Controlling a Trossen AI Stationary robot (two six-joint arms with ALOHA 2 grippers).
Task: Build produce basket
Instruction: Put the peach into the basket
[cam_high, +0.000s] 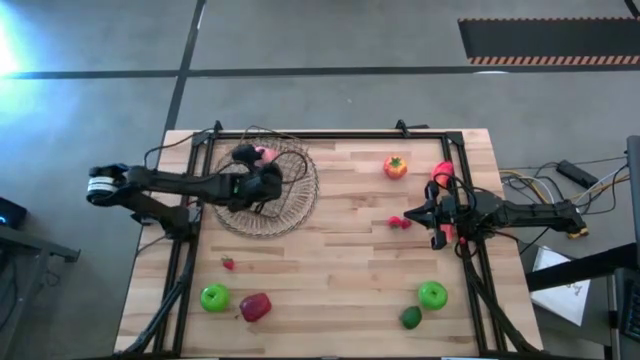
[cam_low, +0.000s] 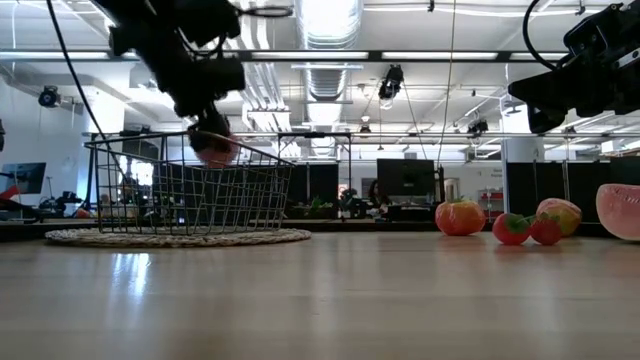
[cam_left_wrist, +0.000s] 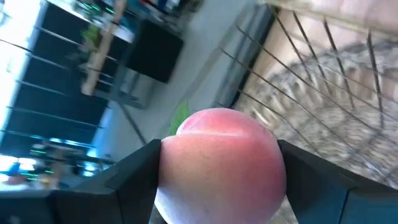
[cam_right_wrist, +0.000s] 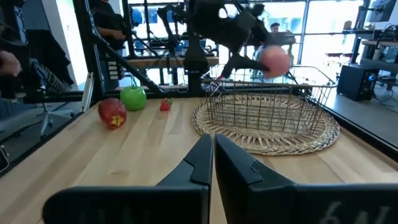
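Now I see my left gripper (cam_low: 213, 140) closed around the peach (cam_left_wrist: 219, 163), holding it just over the rim of the basket (cam_low: 190, 190), which stands on the mat (cam_high: 298, 200). My right gripper (cam_right_wrist: 211, 157) is fully shut and empty, above the table's right side.

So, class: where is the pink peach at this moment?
The pink peach is held between the left gripper fingers, just above the wire basket's rim on the table's left side, seen from above, over the round woven mat.
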